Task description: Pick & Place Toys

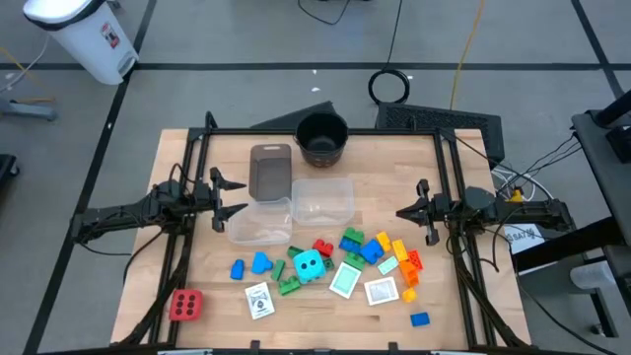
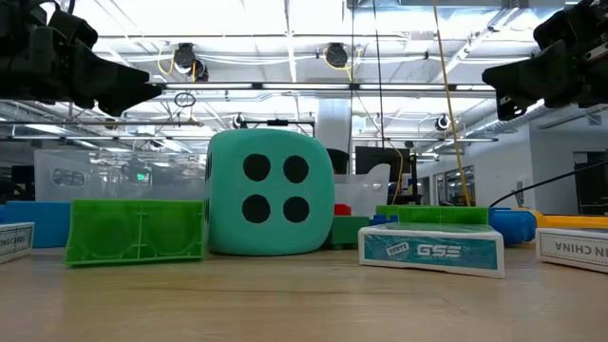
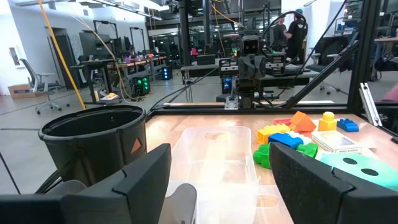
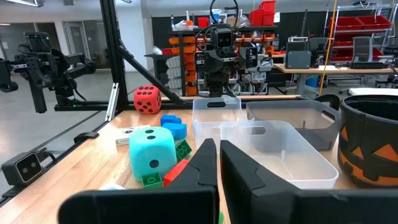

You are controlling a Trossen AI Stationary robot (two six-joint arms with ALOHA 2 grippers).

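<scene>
Toys: my loose pile sits on the near half of the table, between my two arms and nearer the front edge than either gripper.
Cyan dotted cube (image 1: 311, 265): in the middle of the pile, four dots facing the low camera, well clear of both my grippers.
Red dotted cube (image 1: 185, 306): alone at the front left corner, apart from the pile and in front of my left arm.
Blue blocks (image 1: 248, 266): just left of the cyan cube.
Green block (image 2: 136, 231): just beside the cyan cube in the low view.
Orange and yellow blocks (image 1: 406, 264): the pile's right end, nearest my right gripper but not touching it.
Cards (image 1: 258, 300): white-bordered, flat at the front of the pile.
Clear tubs (image 1: 321, 198): two at table centre, between my grippers; nothing visible inside them.
Black pot (image 1: 321, 137): at the far edge, behind the tubs.
Left gripper (image 1: 229, 196): hovering level above the table at the left, pointing inward at the tubs, fingers spread wide, holding nothing.
Right gripper (image 1: 407, 211): hovering level at the right, pointing inward, fingers pressed together with nothing between them.
Writing: "GSE" on a card box (image 2: 432, 249) edge; "CHINA" on another card box at the low view's right.
</scene>
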